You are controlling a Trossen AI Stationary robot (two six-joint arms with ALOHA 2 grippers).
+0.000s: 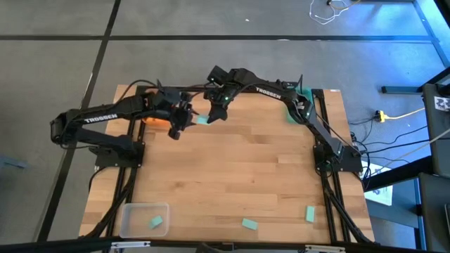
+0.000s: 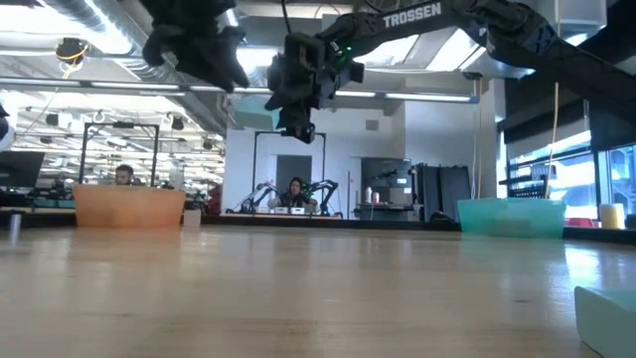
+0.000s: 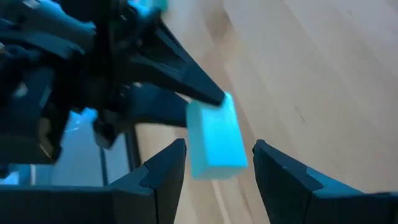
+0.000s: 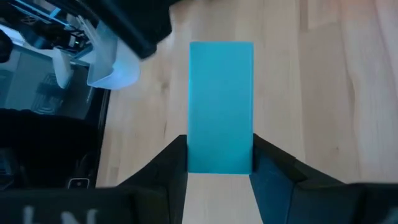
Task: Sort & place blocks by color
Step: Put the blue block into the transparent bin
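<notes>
A teal block (image 4: pixel 221 106) is gripped lengthwise by the right claw (image 1: pixel 215 112) above the bench's (image 1: pixel 232 169) far edge. Just beside it, the left claw (image 3: pixel 214 165) is held open, the block's free end between its fingers.

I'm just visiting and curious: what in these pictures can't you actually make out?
- Orange bin, high view: mostly covered by the left arm, contents hidden.
- Teal bin, low view: its wall hides what is inside.
- Block at the low view's edge: cut off, shape unclear.
- People in the room, low view: too small.
</notes>
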